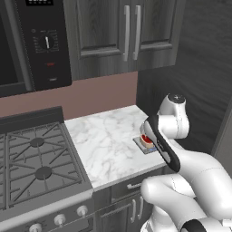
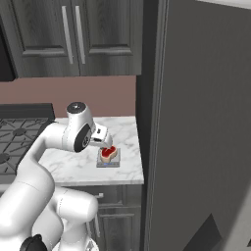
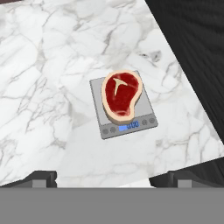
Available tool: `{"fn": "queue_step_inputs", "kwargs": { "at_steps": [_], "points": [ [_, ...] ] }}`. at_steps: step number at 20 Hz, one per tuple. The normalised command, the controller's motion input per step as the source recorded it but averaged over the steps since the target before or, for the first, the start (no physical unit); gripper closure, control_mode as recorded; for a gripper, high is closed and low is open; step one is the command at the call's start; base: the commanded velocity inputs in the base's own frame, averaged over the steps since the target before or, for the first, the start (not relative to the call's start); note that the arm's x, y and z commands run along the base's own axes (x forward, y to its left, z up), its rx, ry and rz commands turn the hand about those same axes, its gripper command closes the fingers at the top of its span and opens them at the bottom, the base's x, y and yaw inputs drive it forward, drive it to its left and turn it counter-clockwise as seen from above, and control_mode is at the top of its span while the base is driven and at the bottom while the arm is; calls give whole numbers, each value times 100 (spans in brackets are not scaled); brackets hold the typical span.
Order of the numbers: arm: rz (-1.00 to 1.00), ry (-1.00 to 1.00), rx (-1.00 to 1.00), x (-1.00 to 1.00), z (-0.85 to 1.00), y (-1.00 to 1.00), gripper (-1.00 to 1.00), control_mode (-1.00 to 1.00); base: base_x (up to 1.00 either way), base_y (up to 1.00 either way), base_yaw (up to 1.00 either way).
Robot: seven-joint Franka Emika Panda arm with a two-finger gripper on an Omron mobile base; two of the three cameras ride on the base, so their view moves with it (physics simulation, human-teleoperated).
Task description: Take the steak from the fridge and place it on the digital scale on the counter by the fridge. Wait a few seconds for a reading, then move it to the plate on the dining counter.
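Observation:
The steak, red with a tan rim, lies flat on the digital scale, whose small blue display faces the front. The scale sits near the right end of the counter, next to the dark panel beside the fridge. My gripper hangs open above the steak, fingertips spread wide and touching nothing. From the right base view the steak rests on the scale just below the gripper. In the left base view my forearm partly covers the steak. The plate and the dining counter are out of view.
A gas stove borders the counter on the left, with a black microwave above it. Dark wood-grain cupboards hang over the counter. A dark side panel closes the right end. Drawers sit below.

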Motion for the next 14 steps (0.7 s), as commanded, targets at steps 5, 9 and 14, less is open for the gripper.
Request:
{"fn": "queue_step_inputs", "kwargs": {
  "at_steps": [5, 9, 14],
  "points": [
    [0, 0, 0, 0, 0, 0, -100, -100, 0, 0, 0],
    [0, 0, 0, 0, 0, 0, -100, -100, 0, 0, 0],
    [0, 0, 0, 0, 0, 0, -100, -100, 0, 0, 0]
  ]
}}
